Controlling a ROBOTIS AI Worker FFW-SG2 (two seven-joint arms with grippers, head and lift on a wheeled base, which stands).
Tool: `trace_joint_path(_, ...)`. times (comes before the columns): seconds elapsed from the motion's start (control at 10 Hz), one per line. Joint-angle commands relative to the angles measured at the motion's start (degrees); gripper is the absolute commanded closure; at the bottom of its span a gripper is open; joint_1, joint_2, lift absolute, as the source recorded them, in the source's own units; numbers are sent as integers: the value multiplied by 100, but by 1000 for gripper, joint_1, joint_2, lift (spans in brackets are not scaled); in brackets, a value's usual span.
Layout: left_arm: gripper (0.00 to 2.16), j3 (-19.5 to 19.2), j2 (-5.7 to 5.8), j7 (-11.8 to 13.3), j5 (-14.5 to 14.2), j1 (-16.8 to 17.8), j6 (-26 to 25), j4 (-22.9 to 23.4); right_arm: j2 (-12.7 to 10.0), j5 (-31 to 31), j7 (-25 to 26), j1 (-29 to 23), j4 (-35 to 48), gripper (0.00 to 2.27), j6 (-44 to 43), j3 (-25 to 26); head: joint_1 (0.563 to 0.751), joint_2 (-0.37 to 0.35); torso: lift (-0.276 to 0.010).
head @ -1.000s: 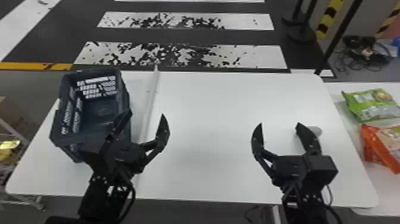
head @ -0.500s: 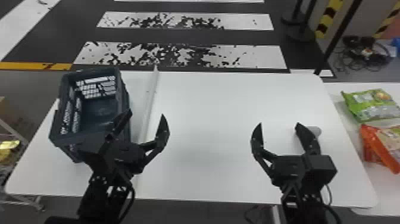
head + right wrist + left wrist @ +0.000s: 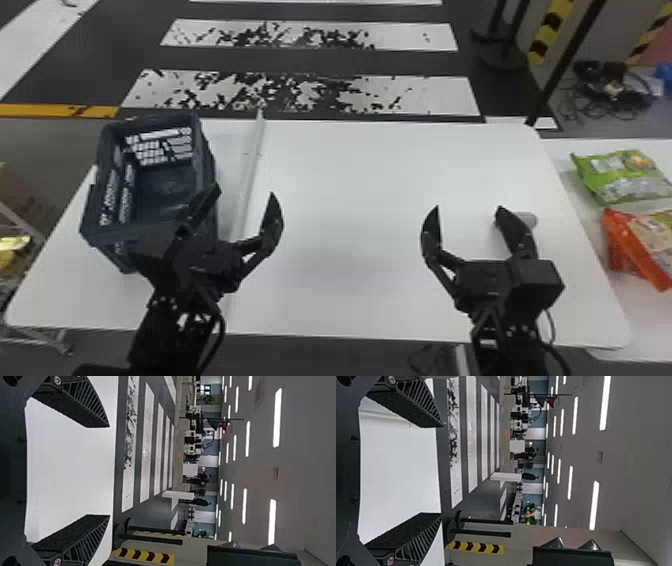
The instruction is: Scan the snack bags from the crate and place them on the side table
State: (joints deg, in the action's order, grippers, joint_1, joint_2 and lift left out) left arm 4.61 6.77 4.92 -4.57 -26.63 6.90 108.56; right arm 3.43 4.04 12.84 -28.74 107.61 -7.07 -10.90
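My left gripper (image 3: 246, 192) is open over the front right part of the dark crate (image 3: 207, 150), holding nothing; in the left wrist view the same left gripper (image 3: 442, 470) has its fingers wide apart. The visible part of the crate's inside holds no bag; its front is partly hidden by the arm. Over the right part of the white table, my right gripper (image 3: 468, 206) stands open, and in the right wrist view the right gripper (image 3: 109, 471) has nothing between its fingers. A green snack bag (image 3: 620, 176) and an orange snack bag (image 3: 645, 245) lie on the side table (image 3: 620, 330) at the right.
The white table (image 3: 350, 200) spans the middle. A pale strip (image 3: 248, 175) runs front to back beside the crate. A small light grey object (image 3: 528, 219) lies just behind the right gripper. Yellow items (image 3: 12, 247) sit on a rack at the far left; a dark post (image 3: 565, 65) rises behind the table.
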Motion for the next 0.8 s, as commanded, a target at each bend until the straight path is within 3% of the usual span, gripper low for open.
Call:
trace_joint_path(0.0, 76, -4, 0, 0, 0, -9, -18, -2, 0, -9, -1, 0, 6, 66, 0, 0, 695, 11, -50)
trace_joint_path(0.7, 76, 14, -53, 0, 18, 18, -18, -81, 0, -123, -1, 53, 15, 70, 18, -53, 695, 8, -50)
